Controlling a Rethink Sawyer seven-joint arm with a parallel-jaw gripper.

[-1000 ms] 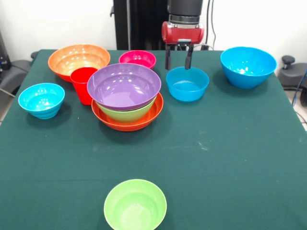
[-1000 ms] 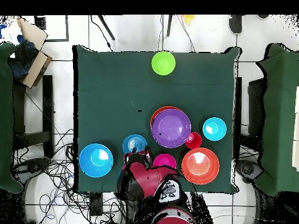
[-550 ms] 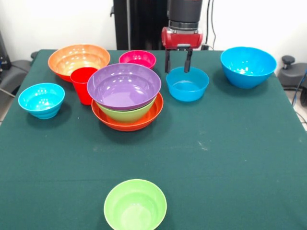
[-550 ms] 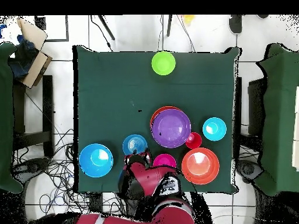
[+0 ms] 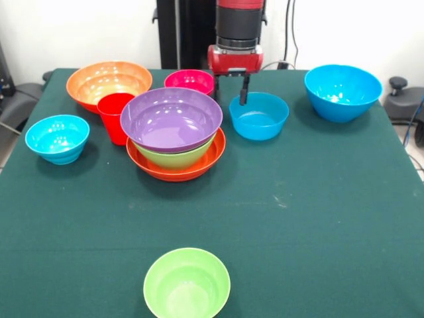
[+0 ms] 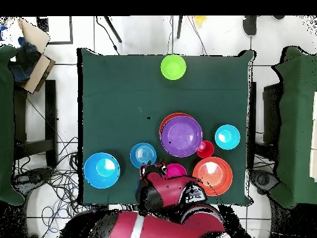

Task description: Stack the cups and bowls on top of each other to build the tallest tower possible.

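Hovering claw, fingers apart, empty, between magenta bowl and blue bowl.

Red arm partly covers the magenta bowl.

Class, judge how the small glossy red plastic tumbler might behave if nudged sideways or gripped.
The small glossy red plastic tumbler stands upright and taller than wide, so a high sideways nudge would probably tip it. Its straight, shiny sides look slippery. It appears thin plastic, likely light and fairly stiff.
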